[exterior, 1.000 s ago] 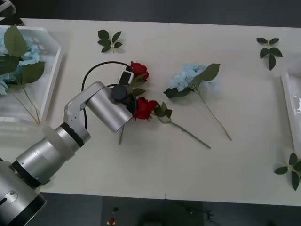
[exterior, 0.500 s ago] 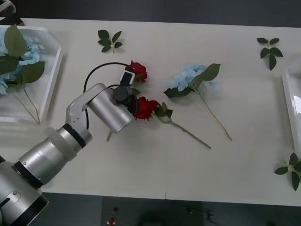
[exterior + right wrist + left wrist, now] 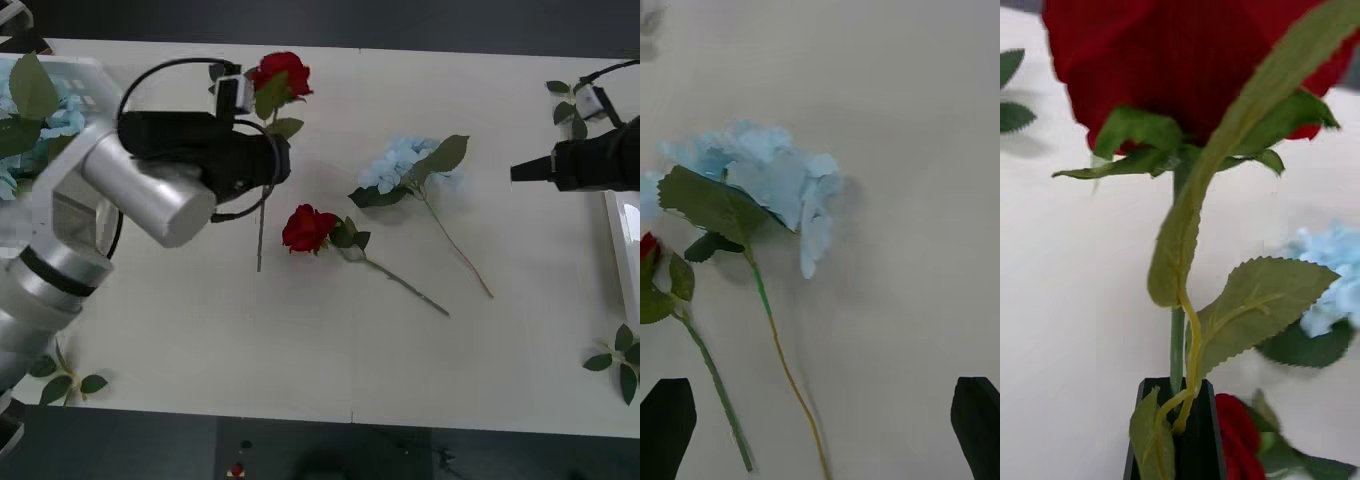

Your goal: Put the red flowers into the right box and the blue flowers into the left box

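A red rose (image 3: 282, 72) is hanging in the air above the left-centre part of the white table (image 3: 330, 350), its head raised and its thin green stem running down past the arm's dark wrist; the left gripper (image 3: 1176, 420) is pinching that stem, its black fingers pressed together around it just below a pair of serrated leaves. A second red rose (image 3: 305, 228) is lying flat on the table near the middle, its stem trailing toward the robot's right. Just beyond it a pale-blue hydrangea cluster (image 3: 400, 165) with broad green leaves is resting on the table, stem pointing toward the near edge. The right gripper (image 3: 820, 424) is hovering to the right of this blue flower with its black fingers spread wide apart and touching nothing. At the far left the left box (image 3: 115, 150) is holding more blue flowers (image 3: 45, 125) with big leaves. The thin white edge of the right box (image 3: 615, 235) is showing at the right side. Loose green leaf sprigs (image 3: 617, 362) are lying scattered about the table.
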Available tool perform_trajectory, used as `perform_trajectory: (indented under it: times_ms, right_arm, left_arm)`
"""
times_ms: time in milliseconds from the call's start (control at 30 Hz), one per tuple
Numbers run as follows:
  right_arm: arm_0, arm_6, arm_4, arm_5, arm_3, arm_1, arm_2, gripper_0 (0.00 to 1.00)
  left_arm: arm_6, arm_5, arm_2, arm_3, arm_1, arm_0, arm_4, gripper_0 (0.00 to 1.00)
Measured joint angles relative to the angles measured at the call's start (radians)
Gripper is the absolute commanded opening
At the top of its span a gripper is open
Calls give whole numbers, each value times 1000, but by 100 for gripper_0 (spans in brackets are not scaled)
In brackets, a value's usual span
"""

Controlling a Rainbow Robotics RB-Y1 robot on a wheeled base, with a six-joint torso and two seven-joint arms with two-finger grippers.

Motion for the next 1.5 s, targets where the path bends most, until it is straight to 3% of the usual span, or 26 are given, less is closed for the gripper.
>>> perform_trajectory:
  times_ms: [133, 233, 367, 467, 600, 767, 1000, 1233, 1500]
  right_arm:
    - [0, 0, 62, -60, -43, 62, 0, 100]
    - [0, 0, 63, -86, -70, 94, 0, 100]
    - [12, 14, -16, -86, -118, 101, -17, 100]
    - [85, 131, -86, -32, -174, 102, -125, 100]
    - [255, 263, -129, 114, -249, 137, -387, 100]
    - [432, 276, -134, 238, -339, 205, -597, 100]
    - [579, 392, -143, 282, -479, 300, -670, 100]
    - [601, 504, -85, 327, -491, 428, -671, 100]
    - [601, 506, -56, 310, -491, 450, -609, 100]
  left_arm:
    - [-44, 0, 106, -90, 24, 29, 172, 0]
    - [-208, 7, 188, -115, 25, 44, 396, 0]
    - [-521, 213, 357, -115, 10, 60, 678, 0]
    - [-656, 404, 526, -72, -35, 60, 846, 0]
    - [-964, 478, 621, 53, -67, 61, 1067, 0]
    - [-1316, 422, 516, 189, -67, 82, 1275, 0]
    - [-1558, 150, 293, 234, -132, 140, 1509, 0]
    - [-1582, -89, 127, 234, -251, 146, 1668, 0]
    - [-1663, -244, 5, 234, -297, 146, 1742, 0]
